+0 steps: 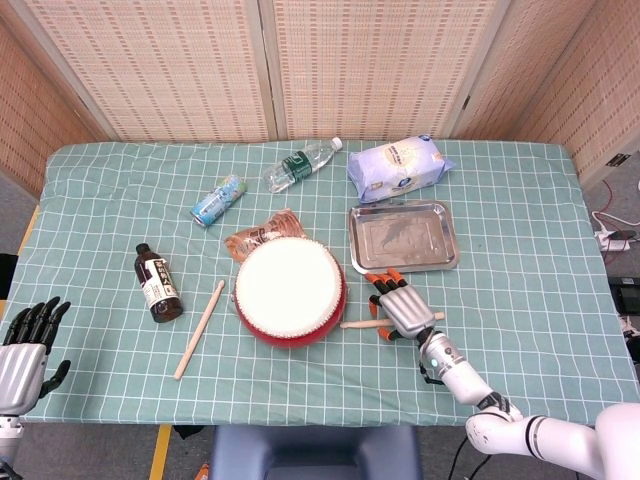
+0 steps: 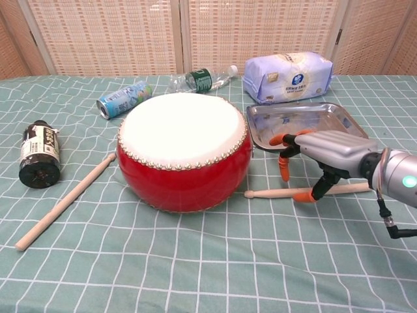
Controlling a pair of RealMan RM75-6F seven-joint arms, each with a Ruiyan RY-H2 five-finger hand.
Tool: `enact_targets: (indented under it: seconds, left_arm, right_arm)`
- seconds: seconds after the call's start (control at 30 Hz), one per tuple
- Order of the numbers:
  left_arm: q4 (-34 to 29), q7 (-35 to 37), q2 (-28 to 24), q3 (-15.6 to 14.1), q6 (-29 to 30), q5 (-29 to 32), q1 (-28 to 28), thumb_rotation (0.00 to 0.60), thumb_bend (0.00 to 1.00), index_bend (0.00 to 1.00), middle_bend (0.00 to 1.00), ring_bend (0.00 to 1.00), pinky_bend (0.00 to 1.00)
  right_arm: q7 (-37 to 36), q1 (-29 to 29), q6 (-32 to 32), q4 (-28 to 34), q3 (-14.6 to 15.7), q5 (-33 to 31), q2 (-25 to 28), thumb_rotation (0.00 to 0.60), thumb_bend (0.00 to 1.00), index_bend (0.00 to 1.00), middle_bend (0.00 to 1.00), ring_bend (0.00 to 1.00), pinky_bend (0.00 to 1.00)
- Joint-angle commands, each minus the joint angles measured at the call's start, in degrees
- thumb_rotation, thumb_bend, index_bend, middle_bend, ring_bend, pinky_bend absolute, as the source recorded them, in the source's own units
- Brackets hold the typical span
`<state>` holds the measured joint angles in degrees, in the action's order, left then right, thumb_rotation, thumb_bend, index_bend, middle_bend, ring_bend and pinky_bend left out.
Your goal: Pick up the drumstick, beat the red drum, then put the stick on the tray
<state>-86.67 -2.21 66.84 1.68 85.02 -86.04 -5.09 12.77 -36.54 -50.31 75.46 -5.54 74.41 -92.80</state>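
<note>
The red drum (image 1: 290,291) (image 2: 184,153) with its white skin stands at mid-table. One wooden drumstick (image 1: 355,323) (image 2: 267,193) lies flat on the cloth just right of the drum. My right hand (image 1: 402,309) (image 2: 322,153) arches over this stick, orange fingertips (image 2: 284,171) on its far side and the thumb down at its near side; the stick still rests on the table, not lifted. A second drumstick (image 1: 200,328) (image 2: 64,203) lies left of the drum. The steel tray (image 1: 438,262) (image 2: 257,130) sits just behind my right hand. My left hand (image 1: 25,345) hangs open off the left front corner.
A dark bottle (image 1: 158,283) (image 2: 39,154) lies at the left. A can (image 1: 218,200) (image 2: 124,99), a water bottle (image 1: 302,164) (image 2: 201,79) and a tissue pack (image 1: 397,166) (image 2: 287,76) lie behind the drum. A snack packet (image 1: 258,234) pokes out behind the drum.
</note>
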Motion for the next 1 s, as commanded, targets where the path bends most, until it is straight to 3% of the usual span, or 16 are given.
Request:
enact_targets:
  seconds: [0.03, 0.43, 0.93, 1.0]
  left_arm:
    - [0.09, 0.10, 0.01, 0.01, -0.06, -0.01, -0.04, 0.600, 0.28, 0.03, 0.00, 0.00, 0.05]
    - [0.98, 1.20, 0.30, -0.19, -0.58, -0.16, -0.19, 0.600, 0.28, 0.03, 0.00, 0.00, 0.05]
    - [1.98, 2.14, 0.62, -0.33, -0.64, 0.00, 0.02, 0.600, 0.28, 0.03, 0.00, 0.00, 0.05]
    - [2.16, 2.35, 0.64, -0.36, -0.48, -0.08, 0.10, 0.600, 0.28, 0.03, 0.00, 0.00, 0.05]
  right_arm:
    - [0.60, -0.24, 0.53, 0.08, 0.06, -0.54, 0.06, 0.600, 0.30, 0.48, 0.06, 0.00, 0.00]
    - [2.11, -0.86, 2.03, 0.02, 0.43, -2.70, -0.10, 0.600, 0.32, 0.48, 0.06, 0.00, 0.00]
    - [2.35, -1.12, 2.39, -0.52, 0.78, -3.56, -0.55, 0.600, 0.43, 0.57, 0.08, 0.00, 0.00]
    - [-0.52, -0.24, 0.09, 1.41, 0.28, -2.02, 0.75, 0.600, 0.43, 0.58, 0.09, 0.00, 0.00]
